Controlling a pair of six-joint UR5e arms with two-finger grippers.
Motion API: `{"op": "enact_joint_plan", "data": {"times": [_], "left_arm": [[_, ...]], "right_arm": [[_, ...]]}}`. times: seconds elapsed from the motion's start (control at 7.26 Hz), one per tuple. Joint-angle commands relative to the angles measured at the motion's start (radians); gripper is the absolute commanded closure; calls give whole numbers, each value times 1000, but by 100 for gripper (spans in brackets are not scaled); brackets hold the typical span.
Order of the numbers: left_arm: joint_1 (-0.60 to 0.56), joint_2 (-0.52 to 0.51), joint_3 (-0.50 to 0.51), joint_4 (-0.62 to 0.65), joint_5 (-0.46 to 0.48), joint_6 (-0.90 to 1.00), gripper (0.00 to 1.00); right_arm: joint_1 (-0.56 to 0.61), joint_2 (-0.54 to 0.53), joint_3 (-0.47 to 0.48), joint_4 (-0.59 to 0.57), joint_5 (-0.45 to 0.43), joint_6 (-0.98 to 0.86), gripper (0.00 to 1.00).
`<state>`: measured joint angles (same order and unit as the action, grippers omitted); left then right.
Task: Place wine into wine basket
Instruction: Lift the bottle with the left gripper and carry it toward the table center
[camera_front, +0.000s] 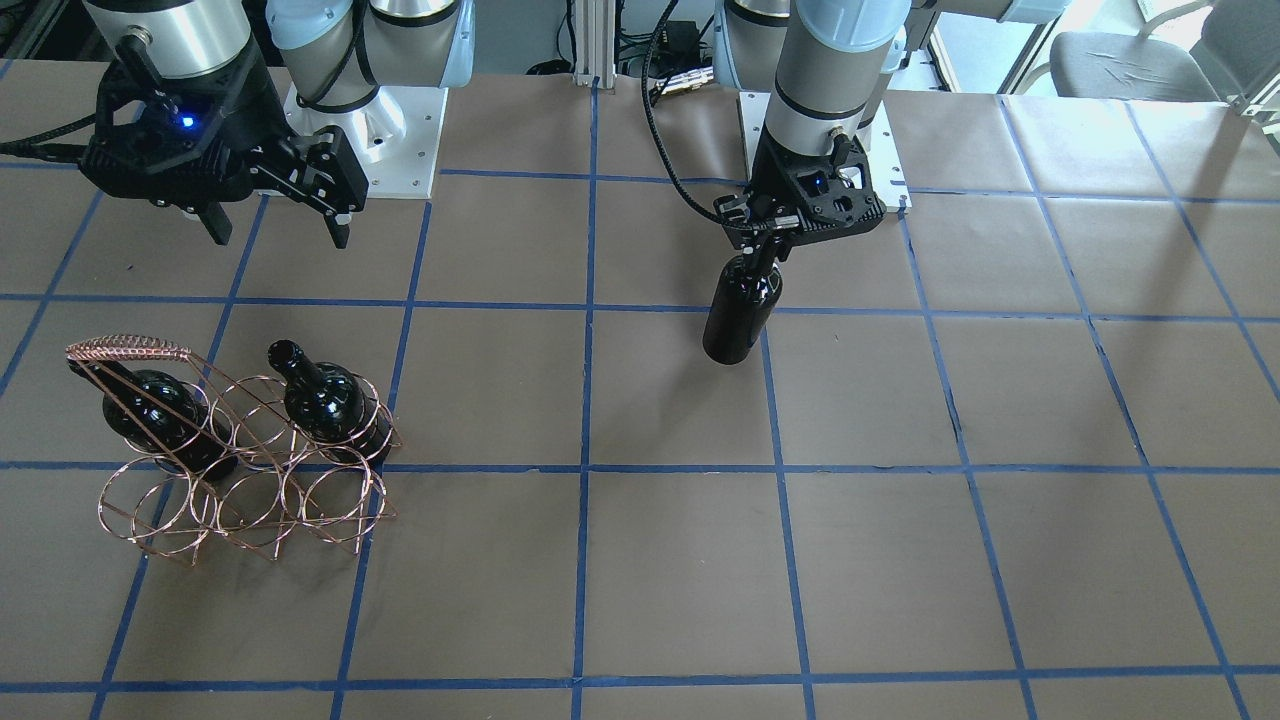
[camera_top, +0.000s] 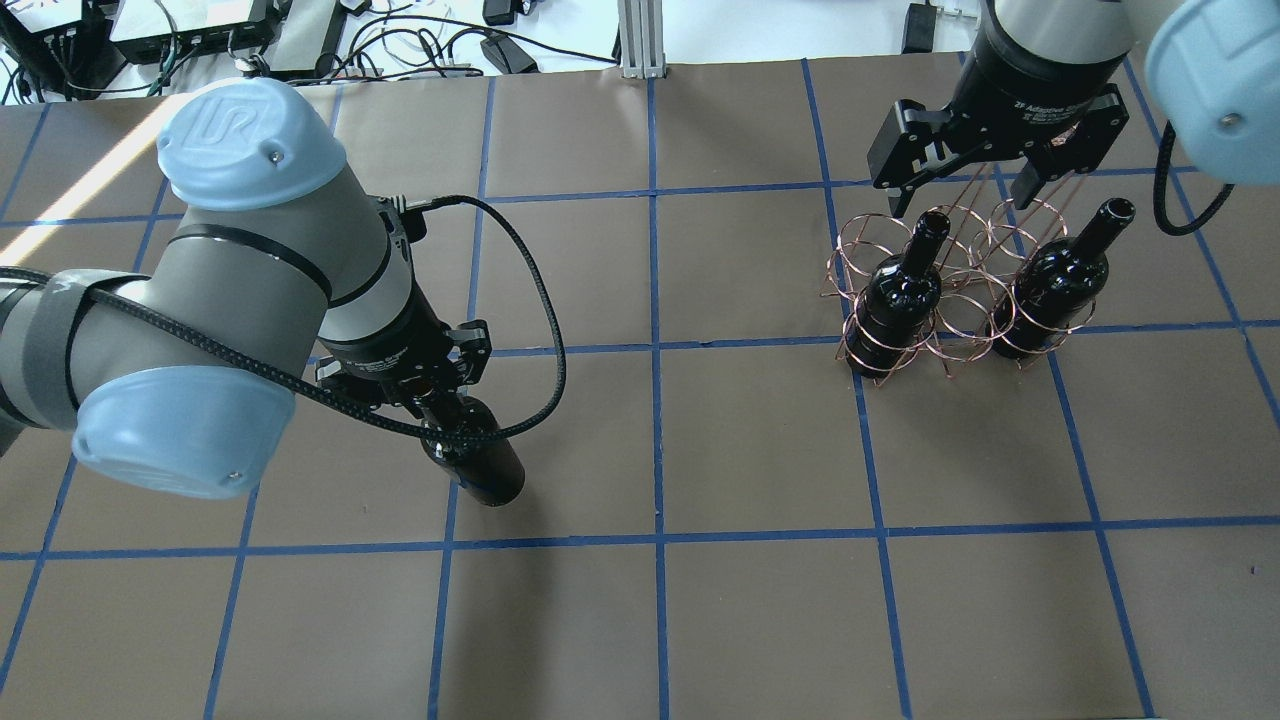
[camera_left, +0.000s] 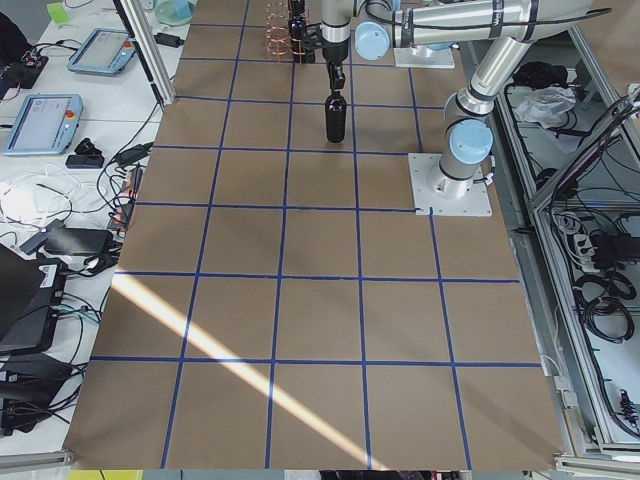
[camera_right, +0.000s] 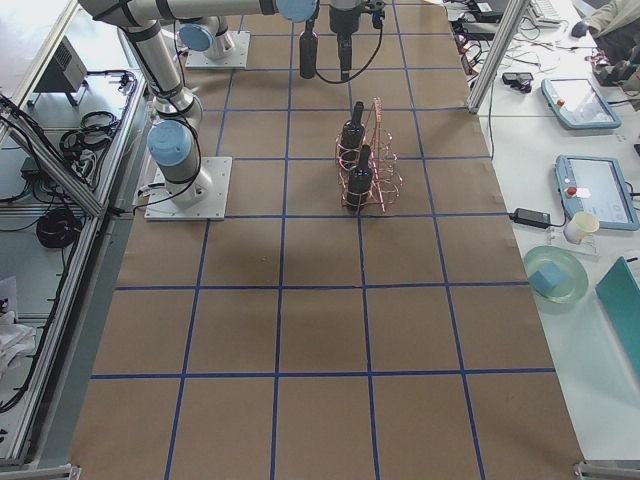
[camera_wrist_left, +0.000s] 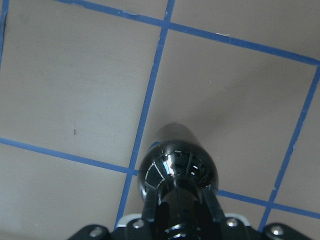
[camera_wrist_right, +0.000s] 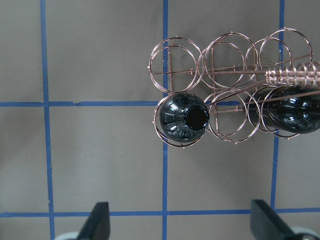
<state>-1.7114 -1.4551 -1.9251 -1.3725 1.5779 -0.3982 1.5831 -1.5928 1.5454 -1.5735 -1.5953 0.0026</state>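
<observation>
My left gripper is shut on the neck of a nearly black wine bottle, which hangs upright over the table's left half. The same gripper and bottle show in the front view. The left wrist view looks down the bottle's shoulder. I cannot tell whether its base touches the table. The copper wire wine basket stands on the right with two look-alike bottles in its near row. My right gripper is open and empty above the basket, with the fingers wide apart.
The basket's middle near ring and its far row of rings hold nothing. Its coiled handle runs above one bottle. Brown paper with blue tape lines covers the table. The arm bases stand at the robot's edge.
</observation>
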Motion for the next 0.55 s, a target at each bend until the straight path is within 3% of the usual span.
{"op": "enact_joint_plan", "data": {"times": [0.0, 0.41], "left_arm": [[-1, -13, 0, 0, -21, -4, 100], [-4, -16, 1, -2, -21, -4, 100]], "right_arm": [[0, -3, 4, 0, 0, -1, 1], [0, -3, 9, -2, -2, -1, 1]]}}
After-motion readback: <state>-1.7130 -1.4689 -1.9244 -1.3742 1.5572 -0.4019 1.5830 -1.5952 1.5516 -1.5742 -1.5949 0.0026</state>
